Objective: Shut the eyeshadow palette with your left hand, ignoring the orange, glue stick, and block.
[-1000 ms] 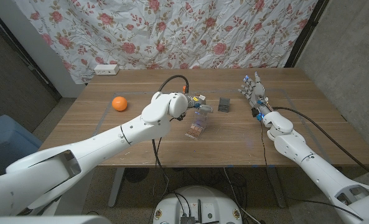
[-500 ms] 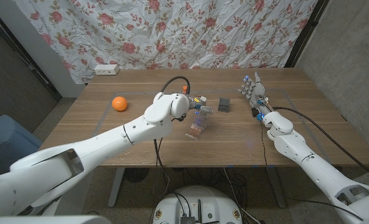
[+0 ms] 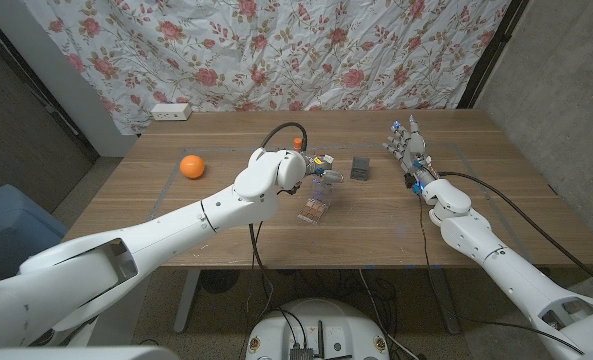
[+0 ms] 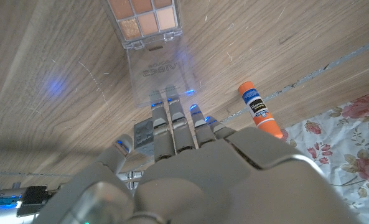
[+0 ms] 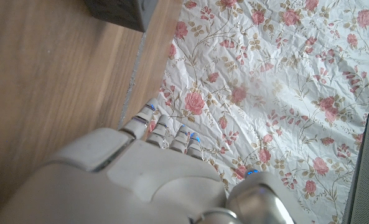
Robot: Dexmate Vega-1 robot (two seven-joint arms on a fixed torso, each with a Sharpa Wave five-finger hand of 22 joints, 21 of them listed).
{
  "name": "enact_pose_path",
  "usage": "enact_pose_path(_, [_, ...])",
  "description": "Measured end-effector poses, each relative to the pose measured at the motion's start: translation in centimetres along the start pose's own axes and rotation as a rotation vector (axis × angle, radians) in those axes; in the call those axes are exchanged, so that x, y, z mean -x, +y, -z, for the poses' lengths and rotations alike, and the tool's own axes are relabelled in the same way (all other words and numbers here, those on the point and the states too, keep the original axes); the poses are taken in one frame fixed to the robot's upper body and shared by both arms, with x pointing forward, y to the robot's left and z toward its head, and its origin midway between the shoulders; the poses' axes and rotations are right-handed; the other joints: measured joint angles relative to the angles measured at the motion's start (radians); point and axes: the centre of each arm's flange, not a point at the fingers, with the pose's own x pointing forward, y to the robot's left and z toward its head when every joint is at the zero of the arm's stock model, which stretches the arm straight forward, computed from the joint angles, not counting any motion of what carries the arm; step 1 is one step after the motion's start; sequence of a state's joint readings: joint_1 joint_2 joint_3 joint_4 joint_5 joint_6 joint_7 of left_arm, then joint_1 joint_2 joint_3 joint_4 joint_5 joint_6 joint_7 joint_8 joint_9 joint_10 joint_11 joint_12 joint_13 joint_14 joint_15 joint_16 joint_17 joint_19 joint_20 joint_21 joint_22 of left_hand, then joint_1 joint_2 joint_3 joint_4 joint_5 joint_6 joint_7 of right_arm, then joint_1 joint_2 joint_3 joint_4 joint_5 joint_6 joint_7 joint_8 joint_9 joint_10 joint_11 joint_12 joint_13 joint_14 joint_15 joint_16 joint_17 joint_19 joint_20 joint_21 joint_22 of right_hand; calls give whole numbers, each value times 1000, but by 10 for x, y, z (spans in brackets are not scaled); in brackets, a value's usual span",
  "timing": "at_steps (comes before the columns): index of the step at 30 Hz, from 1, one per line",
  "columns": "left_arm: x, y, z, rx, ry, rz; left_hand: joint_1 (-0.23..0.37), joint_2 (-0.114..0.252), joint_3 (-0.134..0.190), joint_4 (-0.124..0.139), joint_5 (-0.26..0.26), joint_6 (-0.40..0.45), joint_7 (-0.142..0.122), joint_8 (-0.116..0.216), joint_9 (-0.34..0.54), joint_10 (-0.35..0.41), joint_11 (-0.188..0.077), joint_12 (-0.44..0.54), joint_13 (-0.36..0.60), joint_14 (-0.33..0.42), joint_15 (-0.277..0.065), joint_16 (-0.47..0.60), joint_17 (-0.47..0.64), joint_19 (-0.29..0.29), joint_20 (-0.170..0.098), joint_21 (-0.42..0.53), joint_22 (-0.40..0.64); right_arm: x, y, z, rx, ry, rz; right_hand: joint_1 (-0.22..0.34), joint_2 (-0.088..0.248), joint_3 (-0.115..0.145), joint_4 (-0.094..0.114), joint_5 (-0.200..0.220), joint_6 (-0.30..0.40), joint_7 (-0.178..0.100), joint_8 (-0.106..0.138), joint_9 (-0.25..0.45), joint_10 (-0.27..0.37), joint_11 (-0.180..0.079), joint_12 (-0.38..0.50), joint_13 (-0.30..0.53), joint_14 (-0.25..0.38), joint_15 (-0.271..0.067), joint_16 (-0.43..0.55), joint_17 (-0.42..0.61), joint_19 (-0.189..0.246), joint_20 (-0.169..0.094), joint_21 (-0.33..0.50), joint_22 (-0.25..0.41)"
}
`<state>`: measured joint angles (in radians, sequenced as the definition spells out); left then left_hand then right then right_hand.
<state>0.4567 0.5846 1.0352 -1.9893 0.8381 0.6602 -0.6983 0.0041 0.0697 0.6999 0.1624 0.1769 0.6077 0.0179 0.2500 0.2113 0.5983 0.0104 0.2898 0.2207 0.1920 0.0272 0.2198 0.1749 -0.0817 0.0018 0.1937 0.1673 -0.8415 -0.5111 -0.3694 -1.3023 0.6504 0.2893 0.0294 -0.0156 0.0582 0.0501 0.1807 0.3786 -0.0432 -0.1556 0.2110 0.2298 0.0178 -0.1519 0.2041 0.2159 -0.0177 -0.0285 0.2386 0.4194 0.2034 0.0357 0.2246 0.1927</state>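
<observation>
Just beyond the left hand [image 3: 319, 170], on the wooden table [image 3: 156, 200], the eyeshadow palette [image 3: 315, 208] is open: the left wrist view shows the pans of colour [image 4: 144, 18] uncovered and the clear lid [image 4: 161, 73] raised toward the fingertips [image 4: 170, 109]. So, as I judge it, the closing itself is not yet done; the approach is made, and what is left is to push the lid over and down onto the tray until it sits shut.

The left hand holds nothing. Its fingers are stretched out fairly straight and close together, with their tips at the free edge of the lid; whether they touch it or stand just short of it cannot be told. The lid lies between the fingertips and the colour pans, so the tray sits on the far side of the lid from the hand.

A glue stick [image 4: 259, 110] lies near the hand, off to the side of the palette and apart from it. A dark block [image 3: 360, 168] sits near the same hand, and an orange [image 3: 191, 166] is well apart from it, on the side away from the right arm.

The right hand [image 3: 406, 148] waits well apart from the palette, fingers spread and empty
</observation>
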Motion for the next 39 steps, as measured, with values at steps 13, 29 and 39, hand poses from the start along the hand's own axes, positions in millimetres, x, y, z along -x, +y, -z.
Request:
enact_pose_path(13, [3,0,-1,-17,5,-16,0,0,-7,1,0,56,6,43,25,69,0,19,24,51,-13,6,0,0,0,0,0,0,0,0,0,0,0,0,0,0,0,0,0,0,0,0,0,0,0,0,0,0,0,0,0,0,0,0])
enact_pose_path(29, [12,-2,0,-30,11,-31,0,0,-10,-2,0,89,18,72,42,106,-4,31,38,83,-9,10,1,0,0,0,0,0,0,0,0,0,0,0,0,0,0,0,0,0,0,0,0,0,0,0,0,0,0,0,0,0,0,0])
enact_pose_path(39, [19,-3,2,-42,17,-47,0,0,-10,-2,0,90,18,72,47,111,-7,31,42,83,-9,10,5,0,0,0,0,0,0,0,0,0,0,0,0,0,0,0,0,0,0,0,0,0,0,0,0,0,0,0,0,0,0,0])
